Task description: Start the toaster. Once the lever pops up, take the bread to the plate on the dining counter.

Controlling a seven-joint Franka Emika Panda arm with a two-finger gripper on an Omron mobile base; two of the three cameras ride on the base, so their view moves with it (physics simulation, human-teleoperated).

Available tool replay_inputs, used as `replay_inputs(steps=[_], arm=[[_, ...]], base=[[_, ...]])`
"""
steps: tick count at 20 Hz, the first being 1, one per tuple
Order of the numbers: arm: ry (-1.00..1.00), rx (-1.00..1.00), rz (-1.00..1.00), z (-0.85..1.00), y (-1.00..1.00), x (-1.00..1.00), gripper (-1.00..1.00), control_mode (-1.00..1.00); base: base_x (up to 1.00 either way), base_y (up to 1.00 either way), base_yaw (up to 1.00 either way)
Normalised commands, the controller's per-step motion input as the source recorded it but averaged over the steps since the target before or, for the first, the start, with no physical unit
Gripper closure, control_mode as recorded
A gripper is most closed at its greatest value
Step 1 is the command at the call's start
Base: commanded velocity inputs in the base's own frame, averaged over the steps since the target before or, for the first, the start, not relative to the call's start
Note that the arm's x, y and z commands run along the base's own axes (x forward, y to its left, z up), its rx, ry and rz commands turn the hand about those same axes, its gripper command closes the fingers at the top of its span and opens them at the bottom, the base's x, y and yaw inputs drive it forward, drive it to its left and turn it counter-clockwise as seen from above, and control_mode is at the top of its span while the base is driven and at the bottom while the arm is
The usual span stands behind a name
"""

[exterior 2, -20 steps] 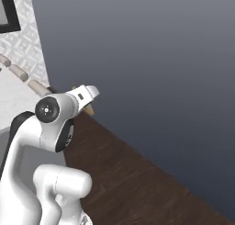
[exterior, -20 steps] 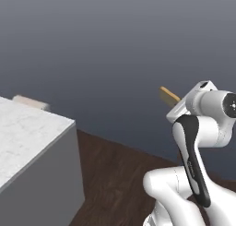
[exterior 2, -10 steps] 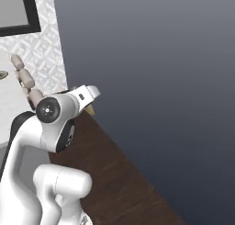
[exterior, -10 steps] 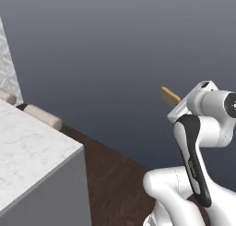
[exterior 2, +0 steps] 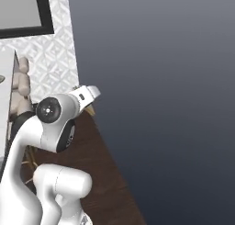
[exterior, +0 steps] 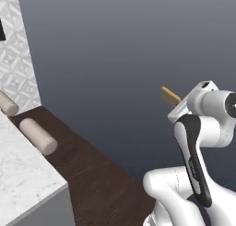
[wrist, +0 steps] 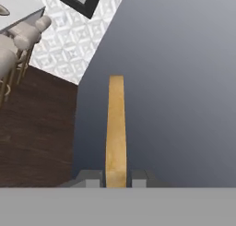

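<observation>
The bread (wrist: 115, 128) is a tan slice seen edge-on in the hand view, running up from between my two fingertips. My gripper (wrist: 116, 176) is shut on its lower end. In the left base view the bread (exterior: 170, 96) sticks out to the left of the hand (exterior: 189, 107), held high in front of a dark grey wall. The dining counter (exterior: 20, 183) is the white marble slab at lower left, and its corner (wrist: 20, 6) shows at the hand view's upper left. A thin olive sliver at that edge may be the plate (wrist: 2, 9). The toaster is out of view.
Padded beige stools (exterior: 38, 135) stand along the counter's far side on a dark wood floor (exterior: 92, 174). A patterned white wall (exterior 2: 50, 59) carries a dark-framed picture (exterior 2: 27, 13). More stools (wrist: 23, 36) show at the hand view's left.
The whole scene has swung across both base views, so the base has turned. The counter, stools and patterned wall have come further into view. The arm keeps its pose with the bread.
</observation>
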Motion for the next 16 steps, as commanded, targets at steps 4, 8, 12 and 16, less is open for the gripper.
replay_inputs(steps=[4,8,12,16], arm=[[0.00,0.00,0.00,0.00,0.00,0.00,1.00,1.00],[0.00,0.00,0.00,0.00,0.00,0.00,1.00,1.00],[0.00,0.00,0.00,0.00,0.00,0.00,1.00,1.00],[0.00,0.00,0.00,0.00,0.00,0.00,1.00,1.00]], base=[[1.00,-0.06,0.36],[1.00,0.00,0.37],[1.00,0.00,0.37],[1.00,0.00,0.38]])
